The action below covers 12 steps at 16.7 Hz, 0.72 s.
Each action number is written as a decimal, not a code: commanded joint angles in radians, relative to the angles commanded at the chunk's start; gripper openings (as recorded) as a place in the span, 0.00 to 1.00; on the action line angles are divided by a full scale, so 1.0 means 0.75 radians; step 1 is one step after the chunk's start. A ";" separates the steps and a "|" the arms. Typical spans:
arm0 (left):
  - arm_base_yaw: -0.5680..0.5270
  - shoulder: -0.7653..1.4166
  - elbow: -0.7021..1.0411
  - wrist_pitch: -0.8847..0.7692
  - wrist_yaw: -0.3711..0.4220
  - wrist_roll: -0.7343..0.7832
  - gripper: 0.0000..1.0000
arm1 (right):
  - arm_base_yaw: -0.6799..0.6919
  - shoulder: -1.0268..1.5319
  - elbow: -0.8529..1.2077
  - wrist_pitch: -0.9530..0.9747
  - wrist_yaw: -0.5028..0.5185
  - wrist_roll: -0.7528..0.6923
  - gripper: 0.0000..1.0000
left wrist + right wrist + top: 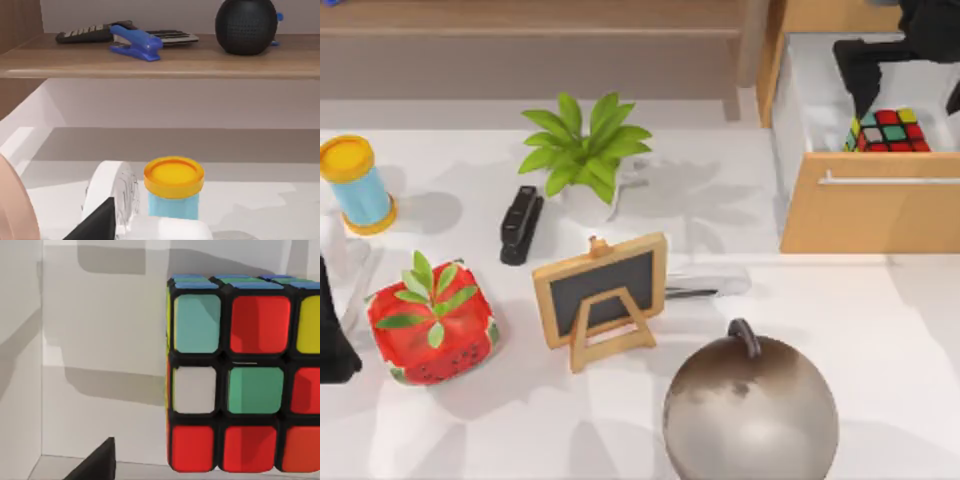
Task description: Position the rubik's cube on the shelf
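Rubik's cube (889,131): sitting inside the open white drawer (800,100) of the light-wood cabinet (865,215) at the tabletop's (880,330) far right corner, against the drawer's front panel; in the right wrist view the rubik's cube (235,375) is showing red, green, white and yellow squares close up, standing on the drawer floor near the white wall. Right pincer (920,45): hovering dark above the drawer, just beyond the cube; cannot tell whether it is released or clenched. Left pincer (332,330): sitting parked at the tabletop's left edge; grip state cannot be told. Shelf (530,18): running along the far edge, its board (160,60) carrying a blue stapler (136,42) and a black round speaker (246,25). Strawberry box (432,325), black stapler (520,223), potted plant (585,150), small chalkboard (602,298), metal pot lid and yellow-lidded blue jar (355,183) are standing across the tabletop.
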 joint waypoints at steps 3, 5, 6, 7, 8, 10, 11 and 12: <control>0.000 0.000 0.000 0.000 0.000 0.000 1.00 | 0.011 -0.039 -0.119 0.079 0.002 0.016 1.00; 0.000 0.000 0.000 0.000 0.000 0.000 1.00 | 0.008 -0.064 -0.205 0.143 0.003 0.021 1.00; 0.000 0.000 0.000 0.000 0.000 0.000 1.00 | 0.005 -0.069 -0.241 0.170 0.004 0.020 1.00; 0.000 0.000 0.000 0.000 0.000 0.000 1.00 | 0.002 -0.069 -0.268 0.194 0.004 0.017 1.00; 0.000 0.000 0.000 0.000 0.000 0.000 1.00 | 0.000 -0.063 -0.287 0.213 0.004 0.014 1.00; 0.000 0.000 0.000 0.000 0.000 0.000 1.00 | -0.004 -0.037 -0.296 0.244 0.002 0.006 1.00; 0.000 0.000 0.000 0.000 0.000 0.000 1.00 | -0.006 -0.020 -0.289 0.256 0.001 0.003 1.00; 0.000 0.000 0.000 0.000 0.000 0.000 1.00 | -0.007 -0.001 -0.279 0.266 0.001 -0.001 1.00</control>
